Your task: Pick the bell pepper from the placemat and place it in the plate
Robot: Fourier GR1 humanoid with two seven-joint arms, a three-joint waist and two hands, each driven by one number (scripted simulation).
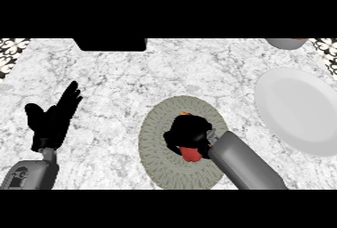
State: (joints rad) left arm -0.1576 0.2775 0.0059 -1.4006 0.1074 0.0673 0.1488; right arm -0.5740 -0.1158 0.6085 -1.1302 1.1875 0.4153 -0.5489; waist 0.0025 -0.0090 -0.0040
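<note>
Head view — right hand (189,133) down over the placemat (158,151), fingers curled round the bell pepper (191,154); red shows below the palm, an orange bit above. The pepper seems to sit on the mat yet, mostly hidden. Plate (296,107) lies well apart to the right on the counter (132,75). Left hand (52,118) rests open at the left, fingers up.

Step in hand: the grasp. Next, I judge — lift clear, carry right, lower over the plate.
</note>
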